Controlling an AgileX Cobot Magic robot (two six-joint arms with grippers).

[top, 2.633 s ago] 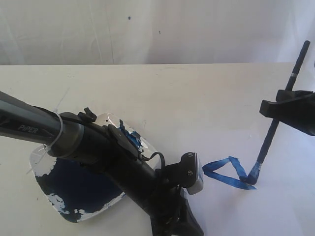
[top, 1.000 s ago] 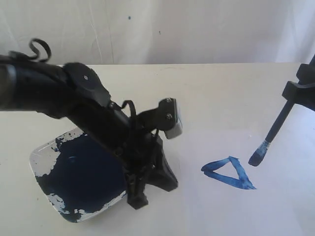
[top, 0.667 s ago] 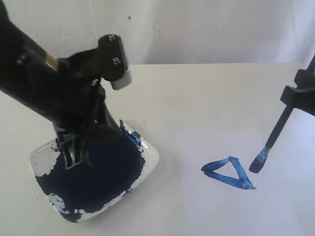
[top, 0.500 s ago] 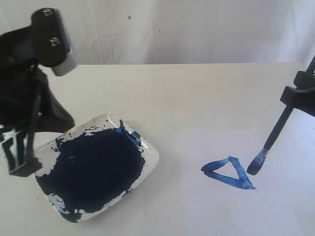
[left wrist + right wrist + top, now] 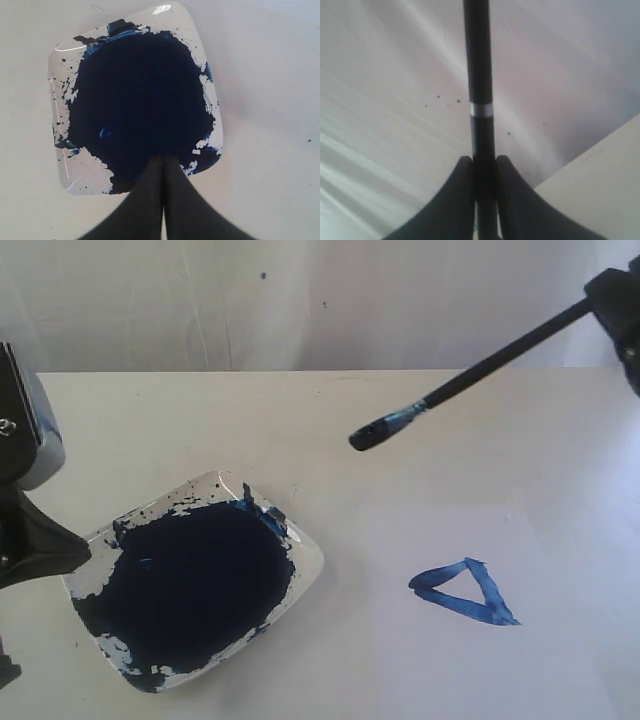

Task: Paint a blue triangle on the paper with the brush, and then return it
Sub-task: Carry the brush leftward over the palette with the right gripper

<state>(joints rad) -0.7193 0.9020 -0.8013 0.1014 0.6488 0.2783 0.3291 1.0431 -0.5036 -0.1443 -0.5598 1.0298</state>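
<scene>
After lifting the brush (image 5: 480,368) off the paper (image 5: 560,660), blue triangle (image 5: 463,605) done, now carries it clamped in the right gripper (image 5: 484,159), probably toward return, with left gripper (image 5: 162,161) withdrawn, pinched closed, empty.

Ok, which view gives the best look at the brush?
The exterior view: the brush shows from its blue-stained tip up the shaft to the right tool. The right wrist view shows only the handle with its silver band, pinched in the tool. The left wrist view shows just the paint dish, no brush.
</scene>
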